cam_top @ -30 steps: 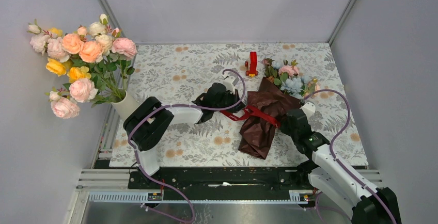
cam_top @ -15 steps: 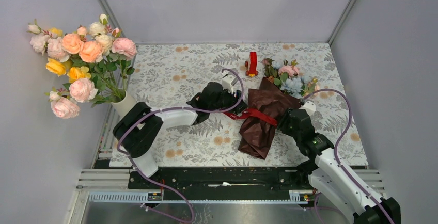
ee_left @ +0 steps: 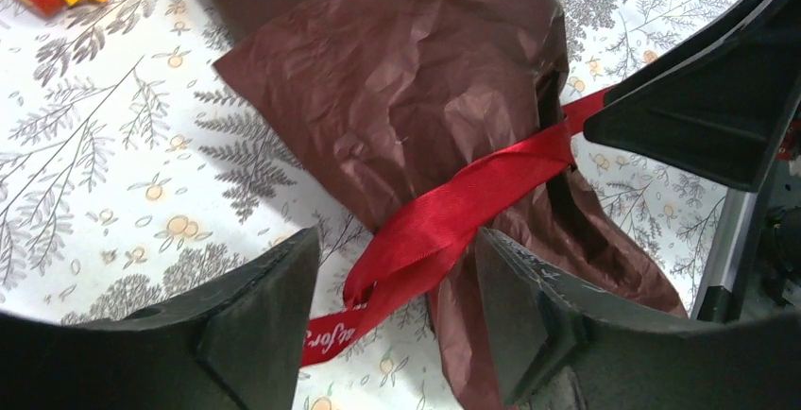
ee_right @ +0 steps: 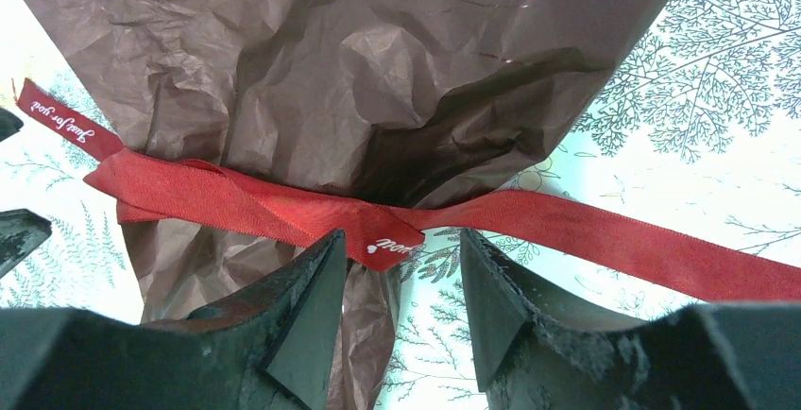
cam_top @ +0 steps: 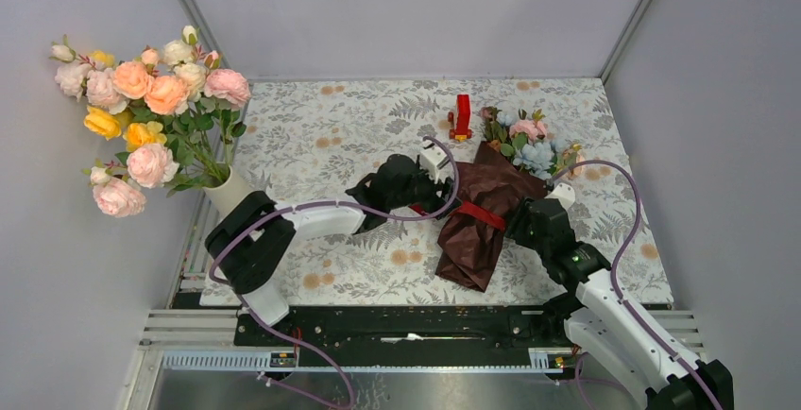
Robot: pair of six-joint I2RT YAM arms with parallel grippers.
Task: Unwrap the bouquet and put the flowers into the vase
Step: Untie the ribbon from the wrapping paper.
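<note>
Left gripper (ee_left: 392, 282): my jaws are parted, the red satin ribbon (ee_left: 453, 207) loops loose between them, nothing pinched. Right gripper (ee_right: 397, 254): also parted, straddling the ribbon's printed tail. The dark red crinkly-paper bouquet (cam_top: 477, 221) lies flat on the mat's right half, ribbon round its waist, its pale blue and pink flowers (cam_top: 529, 141) toward the far right corner. The white tapered vase (cam_top: 230, 193) sits at the left edge of the fern-print mat (cam_top: 331, 127), well apart, with bare mat between.

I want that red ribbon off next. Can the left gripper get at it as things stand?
Probably yes: the left gripper is open, and the ribbon lies bare across the wrapping paper between its fingers.
</note>
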